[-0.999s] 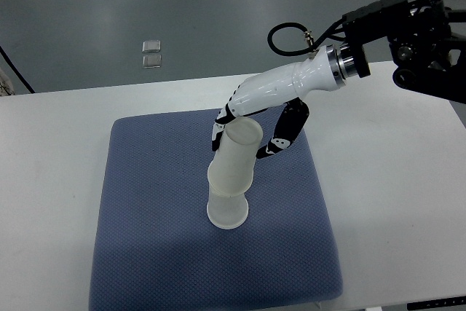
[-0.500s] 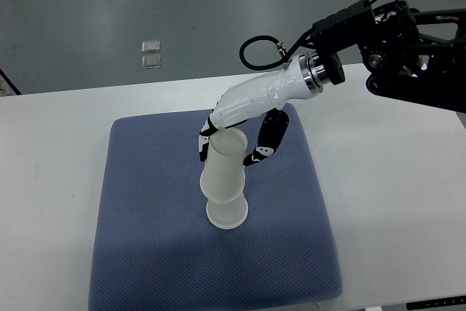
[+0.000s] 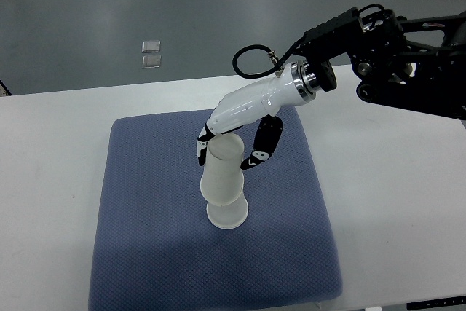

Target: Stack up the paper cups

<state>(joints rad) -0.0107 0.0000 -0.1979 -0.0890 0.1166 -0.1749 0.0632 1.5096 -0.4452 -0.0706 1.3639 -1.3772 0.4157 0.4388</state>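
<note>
1. On the blue pad (image 3: 145, 202), near its middle, a lower cup (image 3: 227, 212) stood rim-down; an upper cup (image 3: 222, 172) was held tilted over it, mouth down.
2. Right hand (image 3: 233, 147) was closed around the upper cup near its base, one finger on the left side, the other on the right side. Left hand was not visible.
3. Cups were translucent white, thin-walled, tapered. Judged very light, easily crushed and smooth enough to slip.
4. Best hold, I judged: light pinch just below the rolled rim, where the wall is stiffest.
5. Pad was soft, dimpled fabric with rounded corners, lying on a smooth white table (image 3: 393, 202).
6. Tipping seemed likely on release.
</note>
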